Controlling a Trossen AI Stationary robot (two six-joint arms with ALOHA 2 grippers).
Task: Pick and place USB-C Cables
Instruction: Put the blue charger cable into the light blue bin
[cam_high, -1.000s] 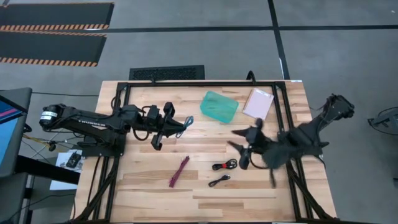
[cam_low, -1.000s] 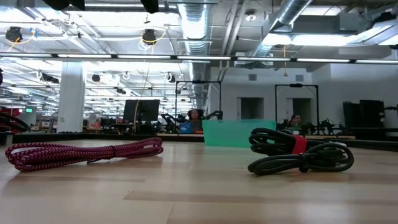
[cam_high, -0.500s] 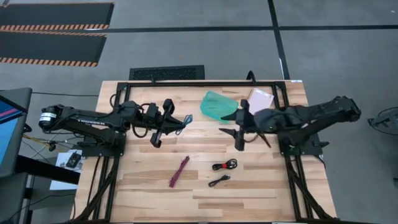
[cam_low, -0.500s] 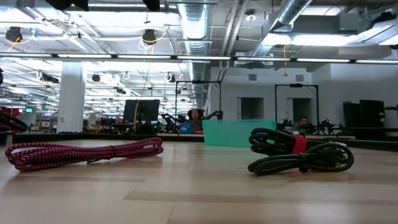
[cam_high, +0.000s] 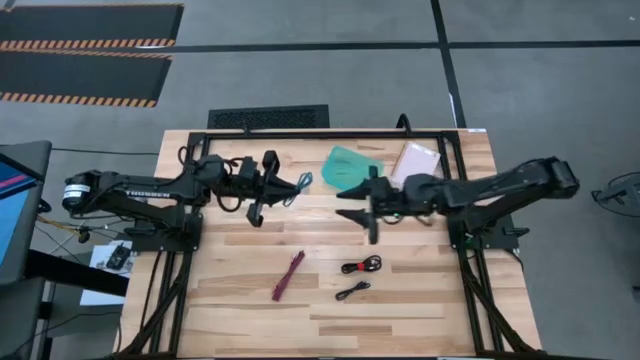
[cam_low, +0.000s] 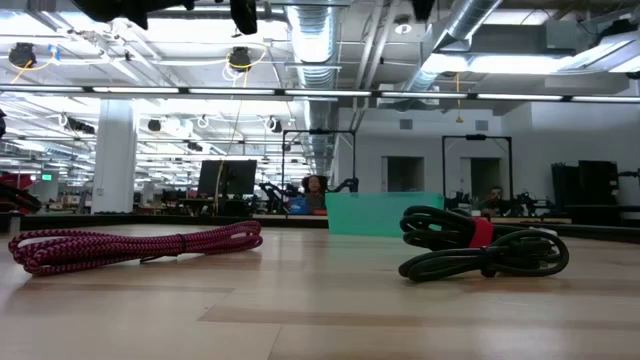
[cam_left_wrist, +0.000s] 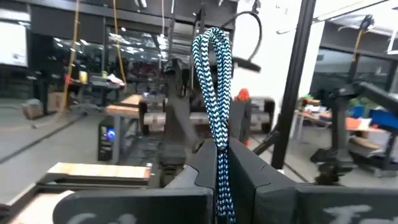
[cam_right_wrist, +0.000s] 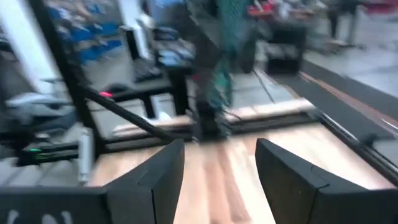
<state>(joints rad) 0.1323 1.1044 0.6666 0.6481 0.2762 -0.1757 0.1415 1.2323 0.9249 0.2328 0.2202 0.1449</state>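
USB-C Cables are spread over the wooden table (cam_high: 230, 300), and one of them is in the air. On the left side, the left gripper (cam_high: 275, 190) is closed on the light blue cable (cam_high: 298, 185); in the left wrist view this cable (cam_left_wrist: 214, 118) stands up between the two dark fingers (cam_left_wrist: 199, 165) as a braided loop, and it hangs free above the table, not touching it. Toward the front of the table lies the magenta-purple cable (cam_high: 288, 275), stretched out diagonally; in the low view it (cam_low: 130, 245) rests flat on the wood. To its right are the black cable with red (cam_high: 361, 265) and, just beside it and nearer to the front edge, the all black cable (cam_high: 352, 290); the low view shows them close together as one dark coil with a red band (cam_low: 480, 250). Farther back is the teal tray (cam_high: 345, 165), and the right gripper (cam_high: 360, 200) hangs in front of it with its fingers apart and nothing between them, well apart from the cables on the table. Beside the tray, to the right, lies the pale pink packet (cam_high: 415, 160).
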